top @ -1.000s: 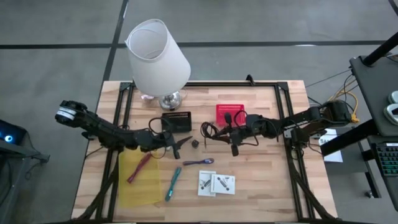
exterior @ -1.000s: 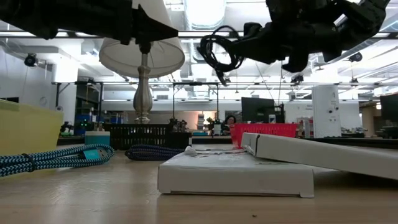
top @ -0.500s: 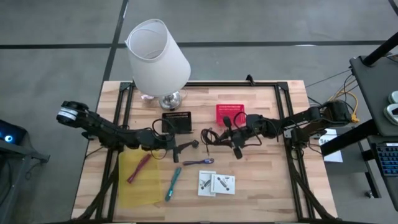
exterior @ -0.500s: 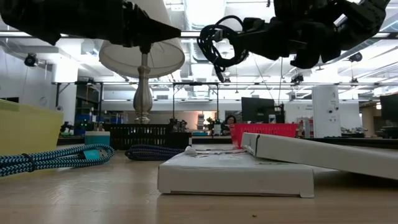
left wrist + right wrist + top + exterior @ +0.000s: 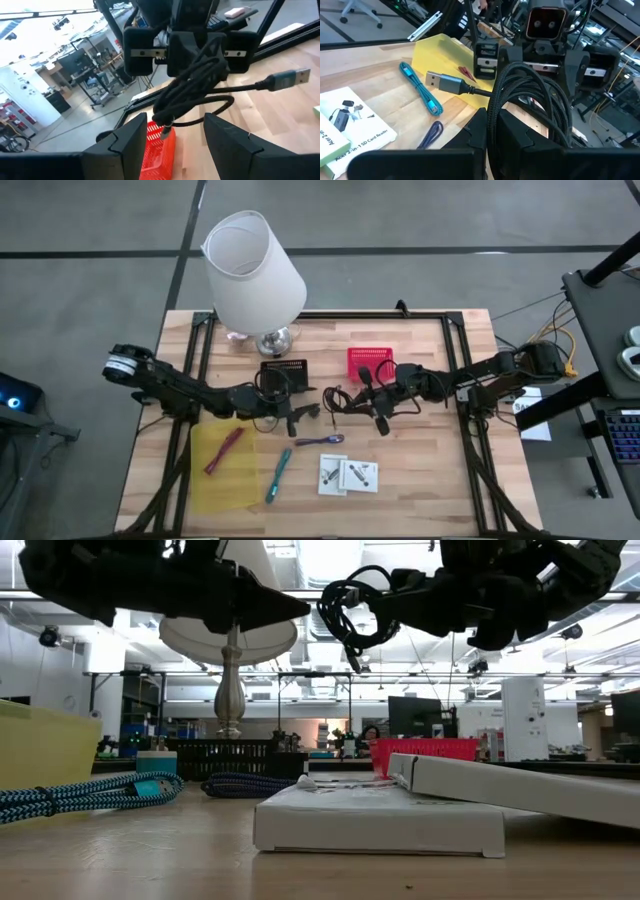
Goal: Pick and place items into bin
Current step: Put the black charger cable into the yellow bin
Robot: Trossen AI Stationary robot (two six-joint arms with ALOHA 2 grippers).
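High view: we log the right tool clamped on a black coiled USB cable, mid-worktop, beside a red mesh basket.

Left wrist view: we log the left tool, fingers partly open, facing the cable.

Right wrist view: the cable sits pinched between the fingers.

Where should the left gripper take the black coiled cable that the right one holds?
Take the bunched loops of the black coiled cable jutting from the right gripper, with the open left gripper coming head-on. The loose USB plug would likely swing.
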